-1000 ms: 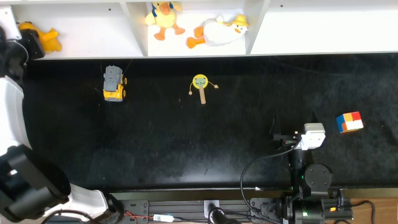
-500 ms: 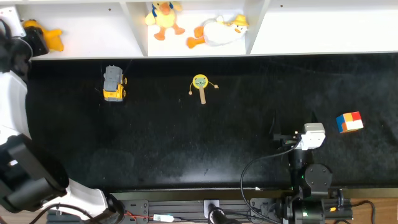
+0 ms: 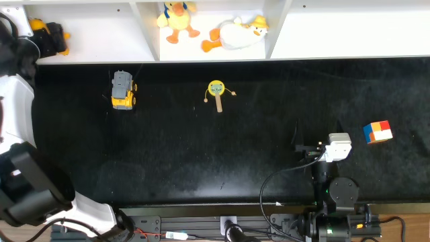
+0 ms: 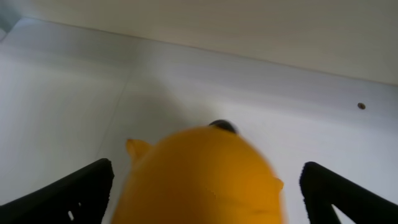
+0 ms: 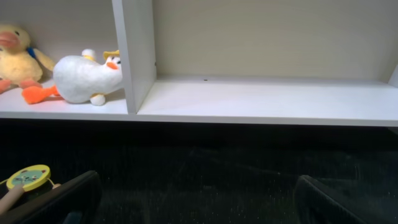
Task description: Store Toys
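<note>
An orange plush toy lies on the floor of the left shelf compartment. My left gripper is inside that compartment, open, its fingers spread on either side of the toy with small gaps. From above, only a yellow bit of the toy shows beside the gripper. My right gripper rests open near the table's front right, holding nothing. A yellow toy truck, a small rattle drum and a coloured cube lie on the black table.
A yellow duck plush and a white goose plush lie in the middle compartment; the right wrist view shows the goose and a white divider beside the right compartment. The rattle drum lies close by.
My left gripper has moved deeper into the left compartment and now covers most of the orange toy. The right arm and the table toys have not moved.
</note>
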`<state>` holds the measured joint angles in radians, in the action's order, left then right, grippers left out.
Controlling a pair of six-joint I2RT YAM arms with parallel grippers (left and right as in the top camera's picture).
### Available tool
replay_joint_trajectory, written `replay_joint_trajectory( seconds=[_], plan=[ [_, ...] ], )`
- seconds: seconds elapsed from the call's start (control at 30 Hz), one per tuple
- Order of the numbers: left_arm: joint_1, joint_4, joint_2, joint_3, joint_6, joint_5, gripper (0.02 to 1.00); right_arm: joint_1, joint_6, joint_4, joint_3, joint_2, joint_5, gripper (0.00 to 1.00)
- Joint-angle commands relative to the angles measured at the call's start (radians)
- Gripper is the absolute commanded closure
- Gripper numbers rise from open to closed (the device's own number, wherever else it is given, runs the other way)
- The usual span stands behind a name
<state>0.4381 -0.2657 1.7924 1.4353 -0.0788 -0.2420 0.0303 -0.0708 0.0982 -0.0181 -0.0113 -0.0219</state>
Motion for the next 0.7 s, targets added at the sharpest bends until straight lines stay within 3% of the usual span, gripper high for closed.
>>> replay_joint_trajectory(
  seconds=[0.03,0.33,0.6,0.7],
  plan=[
    [-0.008,-0.005,0.018,0.019,0.002,0.001,0.020,0.003,0.008,-0.004,0.005,0.007,-0.003,0.005],
    [-0.011,-0.167,-0.135,-0.058,-0.056,0.028,0.020,0.003,0.008,-0.005,0.005,0.007,-0.003,0.007],
    [-0.022,-0.132,-0.424,-0.422,-0.051,0.041,0.020,0.003,0.008,-0.005,0.005,0.007,-0.003,0.005],
    [-0.100,-0.087,-0.514,-0.578,-0.051,0.039,0.020,0.003,0.008,-0.005,0.005,0.007,-0.003,0.005]
  ],
)
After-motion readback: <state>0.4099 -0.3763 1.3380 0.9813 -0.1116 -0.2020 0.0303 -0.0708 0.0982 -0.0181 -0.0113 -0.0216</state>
